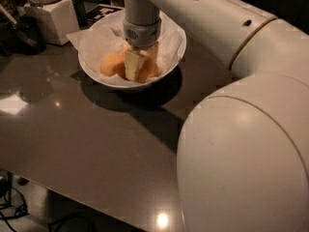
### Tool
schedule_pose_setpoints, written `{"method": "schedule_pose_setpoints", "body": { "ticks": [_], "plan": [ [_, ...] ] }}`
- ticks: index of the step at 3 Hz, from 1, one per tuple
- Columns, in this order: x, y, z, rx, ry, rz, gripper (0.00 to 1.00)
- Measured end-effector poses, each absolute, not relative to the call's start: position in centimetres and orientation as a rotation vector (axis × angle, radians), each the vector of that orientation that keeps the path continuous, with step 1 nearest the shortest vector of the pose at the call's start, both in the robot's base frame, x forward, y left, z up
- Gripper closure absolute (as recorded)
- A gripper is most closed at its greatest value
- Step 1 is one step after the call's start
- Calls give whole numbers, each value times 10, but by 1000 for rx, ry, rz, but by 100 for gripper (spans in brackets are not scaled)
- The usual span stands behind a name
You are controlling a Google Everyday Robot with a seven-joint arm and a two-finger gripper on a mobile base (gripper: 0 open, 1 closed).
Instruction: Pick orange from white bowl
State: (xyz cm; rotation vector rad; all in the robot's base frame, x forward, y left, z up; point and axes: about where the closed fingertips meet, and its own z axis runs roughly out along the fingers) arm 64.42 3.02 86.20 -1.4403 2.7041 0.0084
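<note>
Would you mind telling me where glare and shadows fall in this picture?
Camera view: dim overall; glare spots on the table at front and left; the white bowl casts a dark shadow forward and rightward; the hand sits in that bowl among the orange-coloured chunks.

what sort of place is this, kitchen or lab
Likely a kitchen or break-room counter, though dim: a glossy grey countertop, a paper-lined white bowl of orange-coloured chunks, and a white canister beside it. The robot's hand is down in the bowl among the chunks.
</note>
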Motion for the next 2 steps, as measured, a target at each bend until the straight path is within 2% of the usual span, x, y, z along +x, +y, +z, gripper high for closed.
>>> {"method": "schedule_pose_setpoints", "body": {
  "ticks": [1,2],
  "plan": [
    [644,30,862,-1440,2704,8,100],
    [644,30,862,-1440,2704,8,100]
  ]
}}
